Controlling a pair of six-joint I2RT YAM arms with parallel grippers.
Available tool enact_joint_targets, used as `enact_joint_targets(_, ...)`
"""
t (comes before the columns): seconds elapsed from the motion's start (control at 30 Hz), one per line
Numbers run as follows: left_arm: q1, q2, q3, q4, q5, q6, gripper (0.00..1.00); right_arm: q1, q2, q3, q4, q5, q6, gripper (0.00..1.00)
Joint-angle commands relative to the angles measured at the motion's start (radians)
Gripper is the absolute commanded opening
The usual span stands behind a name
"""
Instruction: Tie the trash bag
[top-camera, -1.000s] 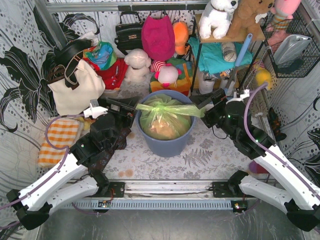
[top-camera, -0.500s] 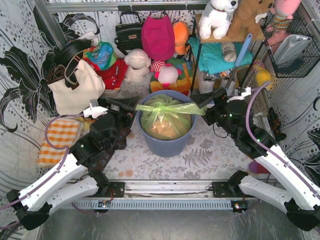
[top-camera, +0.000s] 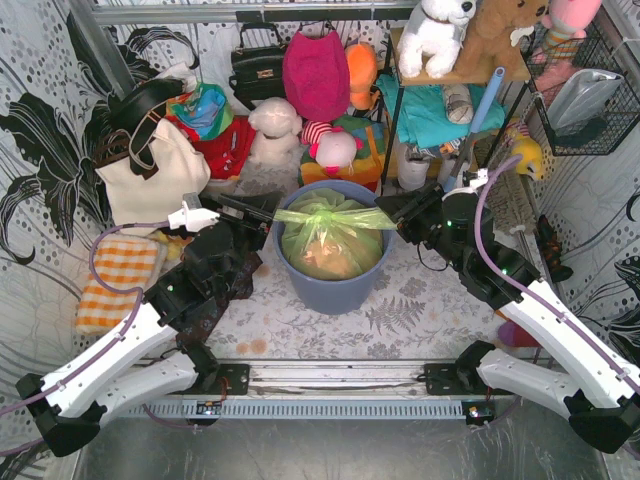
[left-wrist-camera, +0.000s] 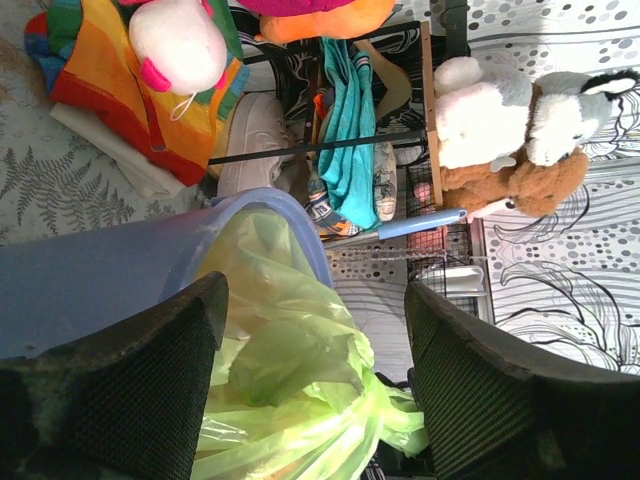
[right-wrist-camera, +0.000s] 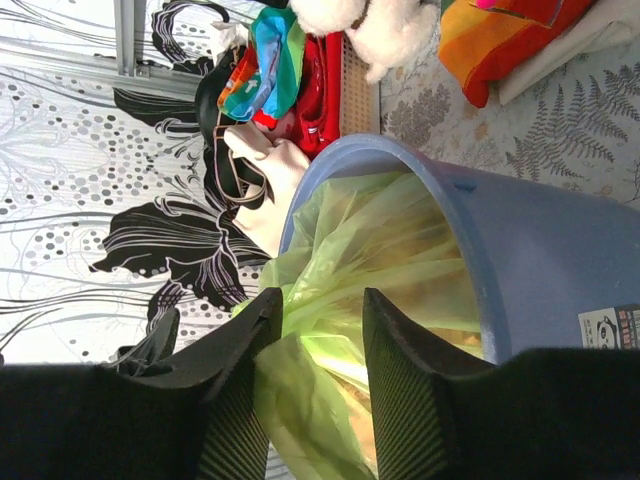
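thin translucent lime-green plastic trash bag (top-camera: 332, 232): sits inside round blue-grey plastic bin (top-camera: 335, 288) on patterned tabletop (top-camera: 420, 305), between both arms. mouth gathered into a flat band across the bin top, drawn out to a point on each side, with a small bunched twist in the middle; pale orange-brown contents show through the film below.

compared with a second ago: right tool (top-camera: 392, 211) shifted toward the bin and slightly up, right end of the band shorter and less stretched; left tool (top-camera: 262, 214) nearly the same, wrist edged a little upward. reads as tension being eased or a regrip at the right tail, though unclear whether a knot is forming or being snugged.

left tool (left-wrist-camera: 315, 385): fingers spread wide in wrist view, green film lying between them, not visibly clamped. right tool (right-wrist-camera: 315, 385): fingers close together, narrow gap with bag film (right-wrist-camera: 330, 300) lying in it, not yet pinched.

no finished knot visible.
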Motion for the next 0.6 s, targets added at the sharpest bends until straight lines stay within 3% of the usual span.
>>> enact_joint_targets(0.0, -0.003, 0.011, 0.027, 0.058, -0.042, 0.029, 0.77, 0.001, 0.005, 0.022, 0.038, 0.003, -0.037, 0.34)
enact_joint_targets(0.2, -0.002, 0.020, 0.011, 0.112, -0.042, 0.046, 0.45, 0.001, 0.007, 0.010, 0.031, 0.015, -0.053, 0.21)
enact_joint_targets(0.37, -0.003, 0.024, 0.014, 0.132, -0.043, 0.078, 0.20, 0.001, 0.014, 0.013, 0.029, 0.033, -0.069, 0.00)
enact_joint_targets(0.47, -0.003, 0.023, 0.021, 0.146, -0.037, 0.138, 0.02, 0.001, 0.028, 0.027, 0.024, 0.050, -0.093, 0.00)
enact_joint_targets(0.57, -0.003, 0.036, 0.046, 0.149, -0.034, 0.219, 0.00, 0.001, 0.061, 0.067, 0.013, 0.077, -0.175, 0.00)
